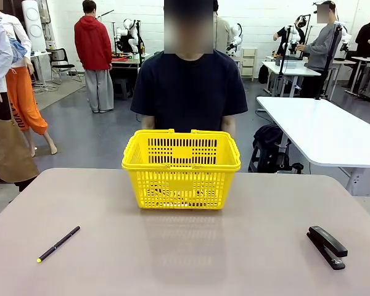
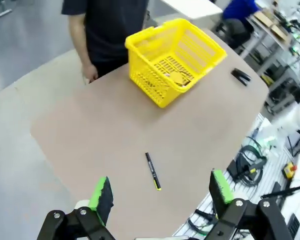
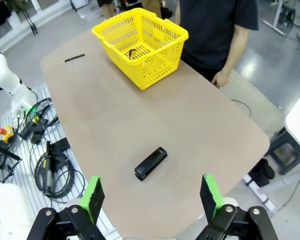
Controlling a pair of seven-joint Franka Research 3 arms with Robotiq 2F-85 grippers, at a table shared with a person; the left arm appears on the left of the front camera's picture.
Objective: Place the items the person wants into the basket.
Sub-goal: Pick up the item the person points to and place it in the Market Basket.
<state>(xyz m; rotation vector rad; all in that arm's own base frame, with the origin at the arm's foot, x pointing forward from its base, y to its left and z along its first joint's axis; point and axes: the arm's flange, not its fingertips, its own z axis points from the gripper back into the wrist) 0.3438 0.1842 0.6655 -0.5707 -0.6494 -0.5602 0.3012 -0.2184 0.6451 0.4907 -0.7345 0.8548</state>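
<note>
Basket [image 2: 176,60] far beyond open left claw [image 2: 161,195], well apart.

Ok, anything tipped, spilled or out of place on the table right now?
Nothing stands out. The basket stands upright at the far edge by the person, with some items inside. The pen and stapler lie flat on the table, apart.

Workshop interior: grey polished floor [image 1: 92,139], white rear wall [image 1: 61,18], white tables [image 1: 324,126] at right, a black chair [image 1: 61,61] at far left, and a beige desk [image 1: 185,253] in the foreground under even light.
</note>
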